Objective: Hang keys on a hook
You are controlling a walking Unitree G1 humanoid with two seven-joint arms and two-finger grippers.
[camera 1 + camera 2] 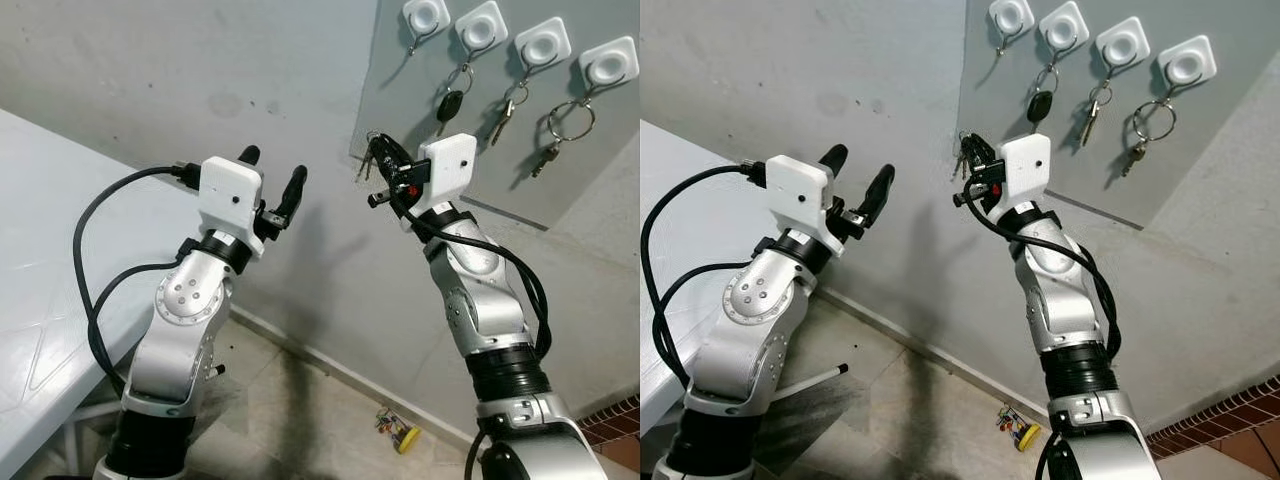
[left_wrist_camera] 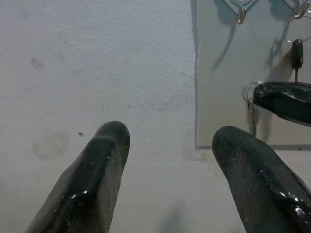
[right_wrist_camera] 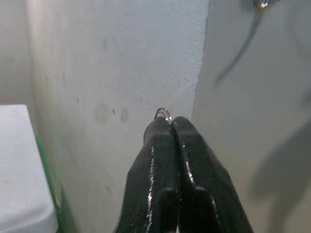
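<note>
The keys (image 1: 372,158) are a small dark bunch on a thin silver ring, pinched in the right pincer (image 1: 385,160), whose two black fingers are pressed together on them. In the right wrist view a bit of the ring (image 3: 164,114) peeks out past the closed fingertips. The bunch hangs at the lower left edge of the grey board (image 1: 480,170) on the wall (image 1: 200,90), at about 7 o'clock from the leftmost hook (image 1: 426,17) and well apart from it.

The board carries four white hooks in a row. The leftmost one is bare. The second hook (image 1: 481,28) holds a black fob (image 1: 451,104), the third (image 1: 543,43) a silver key (image 1: 503,122), and the fourth (image 1: 608,64) a large ring with a key (image 1: 568,122).

The left pincer (image 1: 272,180) is raised at 9 o'clock from the right one, its fingers spread wide and holding nothing, pointed at the bare wall just beside the board.

A white worktop (image 1: 40,250) stands at the far left. On the floor (image 1: 300,400) by the wall lies one small yellow thing (image 1: 400,432).
</note>
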